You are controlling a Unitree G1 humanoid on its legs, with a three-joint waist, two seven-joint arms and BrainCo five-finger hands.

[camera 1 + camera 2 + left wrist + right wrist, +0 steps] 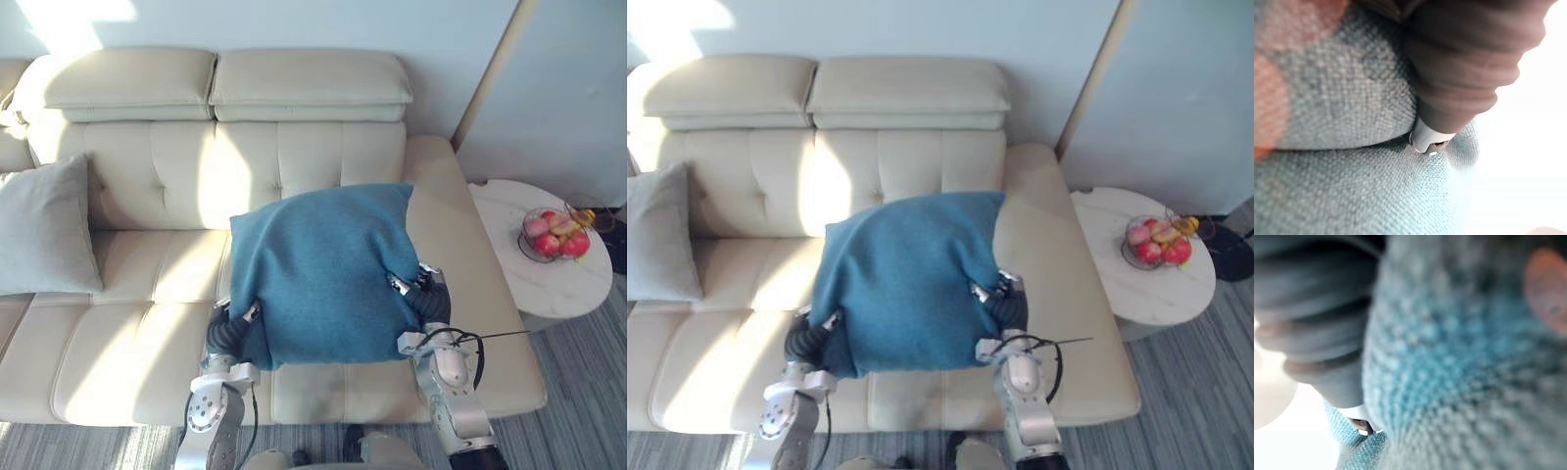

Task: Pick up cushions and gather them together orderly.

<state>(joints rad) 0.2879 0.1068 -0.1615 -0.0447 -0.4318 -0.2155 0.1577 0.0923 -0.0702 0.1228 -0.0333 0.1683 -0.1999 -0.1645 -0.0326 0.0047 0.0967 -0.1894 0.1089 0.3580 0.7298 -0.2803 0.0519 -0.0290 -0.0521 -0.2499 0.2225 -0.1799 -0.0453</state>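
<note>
Teal cushion [323,274] before cream sofa [137,343]

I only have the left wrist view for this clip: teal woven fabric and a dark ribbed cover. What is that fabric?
Observer: A teal cushion, seen from the head camera over the seat of a cream sofa.
Operator: Is just the left hand on it?
Observer: No. The left hand is at its lower left corner and the right hand is at its right edge.
Operator: Any other cushion to gather it with?
Observer: A grey cushion leans at the sofa's left end, apart from the teal one.
</note>
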